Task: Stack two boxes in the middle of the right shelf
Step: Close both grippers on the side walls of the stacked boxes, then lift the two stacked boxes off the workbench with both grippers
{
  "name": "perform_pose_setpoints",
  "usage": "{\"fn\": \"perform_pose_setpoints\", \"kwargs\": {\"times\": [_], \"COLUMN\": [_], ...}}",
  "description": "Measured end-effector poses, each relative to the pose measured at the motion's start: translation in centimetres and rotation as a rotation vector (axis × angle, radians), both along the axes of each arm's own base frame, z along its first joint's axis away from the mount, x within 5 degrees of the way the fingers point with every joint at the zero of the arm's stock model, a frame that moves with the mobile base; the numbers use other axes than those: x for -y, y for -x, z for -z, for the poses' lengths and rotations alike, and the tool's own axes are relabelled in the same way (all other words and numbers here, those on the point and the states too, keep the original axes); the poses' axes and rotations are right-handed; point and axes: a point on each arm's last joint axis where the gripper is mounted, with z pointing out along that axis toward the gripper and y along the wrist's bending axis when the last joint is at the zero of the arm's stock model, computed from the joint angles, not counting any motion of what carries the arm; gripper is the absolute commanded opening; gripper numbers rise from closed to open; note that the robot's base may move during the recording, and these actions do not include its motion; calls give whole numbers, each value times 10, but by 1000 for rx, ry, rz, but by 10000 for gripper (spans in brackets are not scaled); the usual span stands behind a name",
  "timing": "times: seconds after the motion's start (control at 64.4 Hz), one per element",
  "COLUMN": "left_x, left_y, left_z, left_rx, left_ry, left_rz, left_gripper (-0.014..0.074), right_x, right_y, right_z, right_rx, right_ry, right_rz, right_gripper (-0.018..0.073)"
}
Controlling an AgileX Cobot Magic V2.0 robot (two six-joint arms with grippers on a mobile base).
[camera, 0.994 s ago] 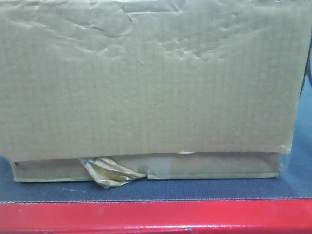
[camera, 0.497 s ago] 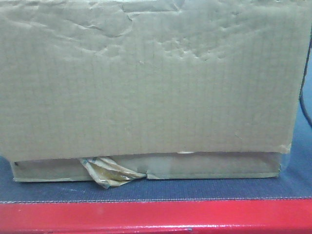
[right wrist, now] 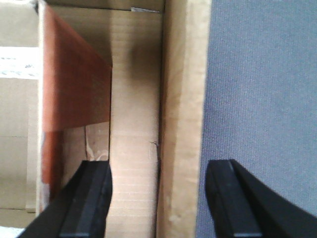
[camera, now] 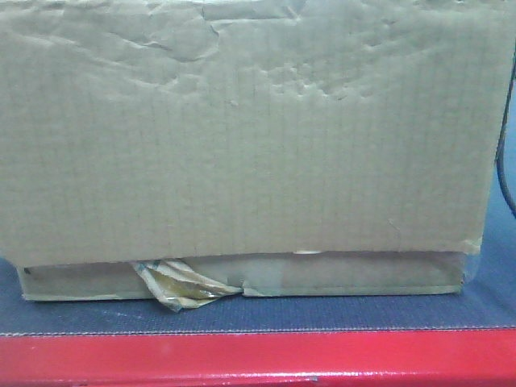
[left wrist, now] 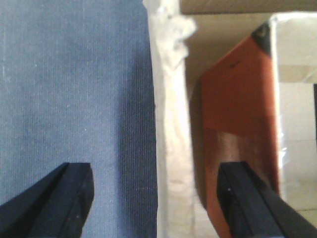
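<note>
Holding unchanged vs 1 s ago: red-edged platform [camera: 258, 316] carries tall box [camera: 242, 137] atop flat box [camera: 347, 274], not on shelf yet. L gripper [left wrist: 156, 171], R gripper [right wrist: 158, 168] both spread, straddling box walls, unclamped; lift prob pending.

Front view: dim, flat light with a greenish cast. Focus is soft, and a fine grid of noise lies across the tall box [camera: 242, 137]. Faint glare shows on the tape strip [camera: 181, 286] and the red beam [camera: 258, 363]. Left wrist view: box wall [left wrist: 171, 129] blown out white. Right wrist view: blurred, box interior [right wrist: 133, 49] shadowed.
</note>
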Motion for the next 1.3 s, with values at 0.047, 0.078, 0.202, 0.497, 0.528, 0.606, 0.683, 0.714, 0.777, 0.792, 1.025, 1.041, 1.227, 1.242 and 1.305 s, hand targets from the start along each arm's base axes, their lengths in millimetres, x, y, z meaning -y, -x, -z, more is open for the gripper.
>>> {"fn": "perform_pose_setpoints", "kwargs": {"times": [0.047,0.078,0.202,0.497,0.528,0.606,0.683,0.714,0.777,0.792,1.025,1.041,1.227,1.242,1.305], "left_x": [0,0,2,4,6,11,13,13,12,12,6,6,-1,-1,-4], "left_y": [0,0,1,1,2,4,4,5,5,5,7,6,9,10,11], "left_z": [1,1,1,1,0,0,-3,-6,-16,-18,-68,-71,-104,-107,-116], "left_rx": [-2,-2,-12,4,12,27,42,51,84,92,264,276,398,408,446], "left_ry": [-1,-1,28,5,-4,-28,-42,-39,-33,-32,-14,-14,-21,-22,-31], "left_rz": [0,0,1,-34,-45,-52,-55,-58,-63,-64,-80,-80,-100,-101,-111], "left_gripper": [260,188,-53,-111,-111,-111,-111,-111,-111,-111,-111,-111,-111,-111,-111], "right_x": [0,0,0,1,0,-2,-4,-4,-2,-2,4,4,2,2,2], "right_y": [0,0,0,0,0,2,6,8,10,11,15,14,9,9,9], "right_z": [0,0,0,0,0,-1,-7,-10,-18,-20,-66,-69,-93,-95,-101], "right_rx": [0,0,-2,4,7,17,37,50,88,98,314,329,491,501,533], "right_ry": [0,0,6,26,33,45,48,48,45,43,14,12,-25,-29,-41], "right_rz": [0,0,0,19,27,35,39,39,40,39,42,41,28,28,25], "right_gripper": [172,117,-161,-151,-151,-151,-151,-151,-151,-151,-151,-151,-151,-151,-151]}}
